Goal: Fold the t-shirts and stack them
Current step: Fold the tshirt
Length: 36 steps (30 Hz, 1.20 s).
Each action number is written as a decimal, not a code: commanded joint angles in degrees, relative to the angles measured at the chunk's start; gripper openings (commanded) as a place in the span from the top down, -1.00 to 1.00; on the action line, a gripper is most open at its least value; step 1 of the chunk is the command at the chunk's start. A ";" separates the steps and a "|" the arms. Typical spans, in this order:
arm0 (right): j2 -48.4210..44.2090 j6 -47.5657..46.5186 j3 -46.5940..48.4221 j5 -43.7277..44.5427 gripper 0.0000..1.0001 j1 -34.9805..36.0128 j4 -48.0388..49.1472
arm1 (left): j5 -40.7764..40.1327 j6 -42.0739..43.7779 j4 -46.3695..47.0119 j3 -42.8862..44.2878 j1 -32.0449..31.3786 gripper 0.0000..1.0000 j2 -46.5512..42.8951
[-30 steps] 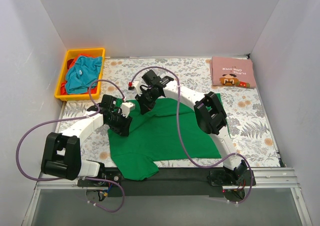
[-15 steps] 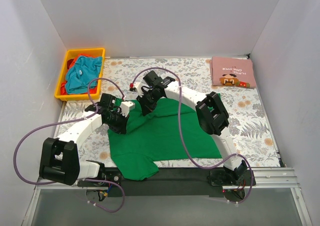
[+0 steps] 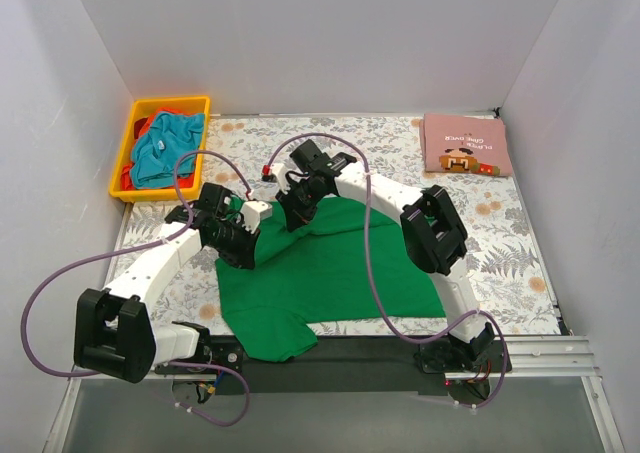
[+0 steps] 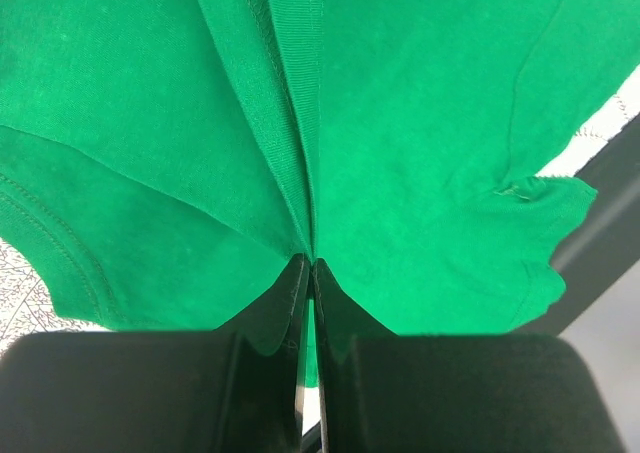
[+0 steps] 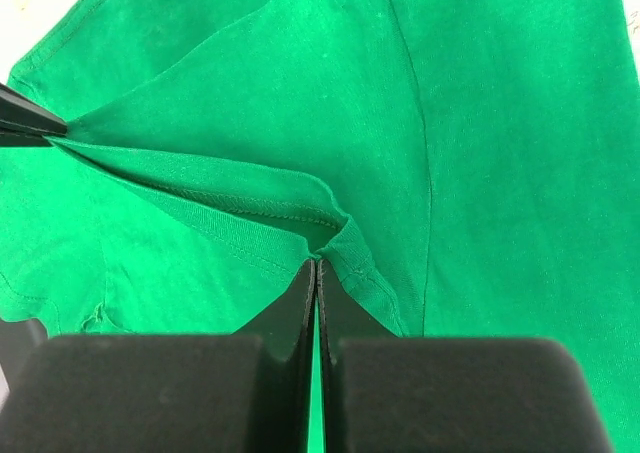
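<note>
Here the left hand (image 4: 311,265) and right hand (image 5: 316,265) each clamp shut on thin folds of the green shirt (image 3: 340,273) mid-frame, so uneven pulling may slip one free, skewing the fold.

The left arm (image 3: 160,258) runs from its base at 8 o'clock toward the middle of the top view, with the left tool (image 3: 241,253) tipped down toward 5 o'clock. The right arm (image 3: 385,188) goes up from 5 o'clock, bends at its elbow near 3 o'clock and stretches across toward 11 o'clock, its right tool (image 3: 291,216) angled toward 7 o'clock. Each tool has its fingers pressed together on a pinch of the green t-shirt (image 3: 330,263), and the two are near each other but not touching.
</note>
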 commanded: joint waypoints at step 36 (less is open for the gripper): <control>-8.85 -2.70 -9.20 -2.83 0.26 -0.60 0.47 | 5.33 -2.04 -2.32 8.27 3.14 0.27 -0.83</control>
